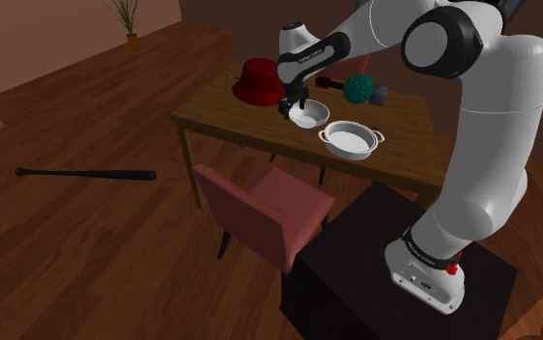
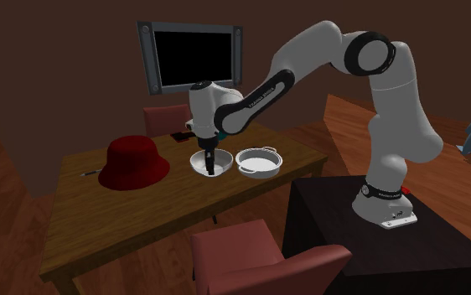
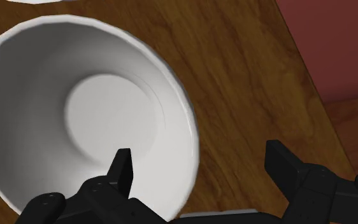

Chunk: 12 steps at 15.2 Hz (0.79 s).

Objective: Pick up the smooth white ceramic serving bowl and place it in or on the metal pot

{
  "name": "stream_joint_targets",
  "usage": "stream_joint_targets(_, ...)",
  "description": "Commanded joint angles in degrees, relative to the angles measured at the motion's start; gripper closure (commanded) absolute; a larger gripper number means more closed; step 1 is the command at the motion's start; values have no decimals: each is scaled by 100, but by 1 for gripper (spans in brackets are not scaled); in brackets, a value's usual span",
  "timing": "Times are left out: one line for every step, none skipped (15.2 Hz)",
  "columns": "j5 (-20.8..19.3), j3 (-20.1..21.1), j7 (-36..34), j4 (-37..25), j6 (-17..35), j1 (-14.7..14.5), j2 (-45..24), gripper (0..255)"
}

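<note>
End effector [image 3: 200,159] spread, pointing down at the bench [image 3: 235,76]. One finger sits inside the bowl [image 3: 76,95], the other outside over bare wood, and the near rim runs between them. Neither pad seems to press the wall yet, though the angle is poor for judging that.

Bowl: white, upright, empty, resting on the bench. In the shoulder view the bowl [image 1: 308,116] lies just beside the pot [image 1: 349,140], up and to the left of it. Pot pale, two-handled, open, nothing in it.

Step in hand, by my reading: a rim pinch. To do it well:
- sink until the pads overlap the wall well below the lip
- close slowly, so the bowl does not skid on the wood
- lift straight up, and expect the bowl to sag away from the pinched side
- short carry, clearing the pot's rim and near handle before lowering.

Further out: red hat [image 1: 260,82] on the bowl's far side from the pot; red chair [image 1: 260,208] at the bench edge.
</note>
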<state>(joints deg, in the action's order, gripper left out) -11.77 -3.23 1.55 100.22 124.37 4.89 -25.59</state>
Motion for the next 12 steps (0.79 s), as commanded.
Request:
stream_joint_targets(-7, -13, 14, -23, 105, 26, -120, 0)
stream_joint_targets(-11, -17, 11, -3, 166, 34, -158, 0)
stream_joint_targets(-16, -21, 8, 17, 226, 41, -198, 0)
stream_joint_targets(-20, -26, 5, 35, 286, 48, -239, 0)
stream_joint_targets(-27, -32, 1, 61, 379, 59, -305, 0)
stream_joint_targets(-27, -32, 1, 62, 380, 59, -304, 0)
stream_joint_targets(-27, -32, 1, 61, 379, 59, -305, 0)
stream_joint_targets(-27, -32, 1, 61, 379, 59, -305, 0)
stream_joint_targets(-27, -32, 1, 61, 379, 59, -305, 0)
stream_joint_targets(-27, -32, 1, 61, 379, 59, -305, 0)
stream_joint_targets(-27, -32, 1, 61, 379, 59, -305, 0)
stream_joint_targets(-27, -32, 1, 61, 379, 59, -305, 0)
